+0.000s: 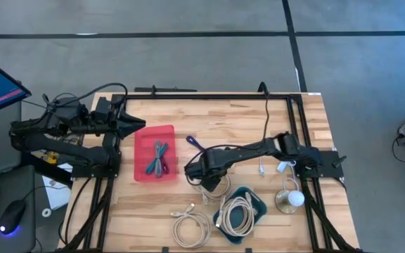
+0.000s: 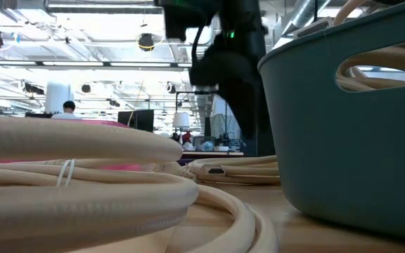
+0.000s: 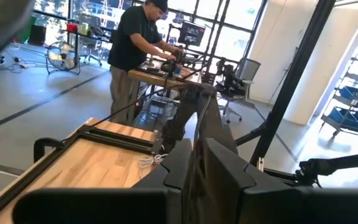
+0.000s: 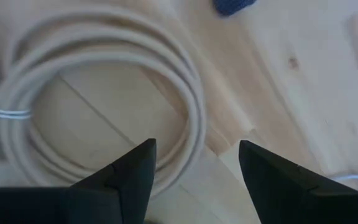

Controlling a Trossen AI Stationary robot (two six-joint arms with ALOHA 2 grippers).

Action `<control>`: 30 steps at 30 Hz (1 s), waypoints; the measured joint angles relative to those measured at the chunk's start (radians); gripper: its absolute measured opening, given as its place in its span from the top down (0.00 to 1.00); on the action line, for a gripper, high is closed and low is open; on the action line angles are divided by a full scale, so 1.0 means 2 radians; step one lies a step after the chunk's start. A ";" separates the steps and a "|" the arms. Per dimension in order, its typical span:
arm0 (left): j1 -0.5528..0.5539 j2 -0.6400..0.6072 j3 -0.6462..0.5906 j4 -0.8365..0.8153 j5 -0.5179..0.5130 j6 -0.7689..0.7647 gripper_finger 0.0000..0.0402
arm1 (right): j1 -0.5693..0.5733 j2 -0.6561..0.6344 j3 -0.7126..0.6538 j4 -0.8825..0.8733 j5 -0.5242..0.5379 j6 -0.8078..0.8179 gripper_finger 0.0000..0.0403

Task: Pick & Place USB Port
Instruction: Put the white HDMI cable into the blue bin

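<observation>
The wooden table (image 1: 153, 211) is bounded by a dark frame rail (image 1: 209, 95) along its 12 o'clock edge and down both sides. Most bare wood lies across the 12 o'clock half, between the pink tray (image 1: 155, 152) and the rail; the 6 o'clock half is crowded with coils.

The right gripper (image 1: 197, 170) reaches in from 3 o'clock to the table's middle and hangs just over a cream cable coil (image 4: 104, 93), its fingers (image 4: 129, 177) spread wide with nothing between them. In the right wrist view the coil's rim passes right under the gap between the fingers. At 5 o'clock from that gripper sits the teal basket (image 1: 256, 204), holding another cream coil (image 1: 236, 214). A third coil (image 1: 191, 226) lies loose at 6 o'clock, near the table's edge.

The left gripper (image 1: 136, 126) waits at 9 o'clock, raised beside the pink tray's 11 o'clock corner, fingers (image 3: 219, 165) nearly together and holding nothing. The tray holds a bundle of teal and purple cables (image 1: 159, 159)
</observation>
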 joint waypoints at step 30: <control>0.000 0.000 0.000 -0.001 0.000 0.001 0.89 | -0.014 0.058 -0.001 -0.022 0.028 -0.100 0.95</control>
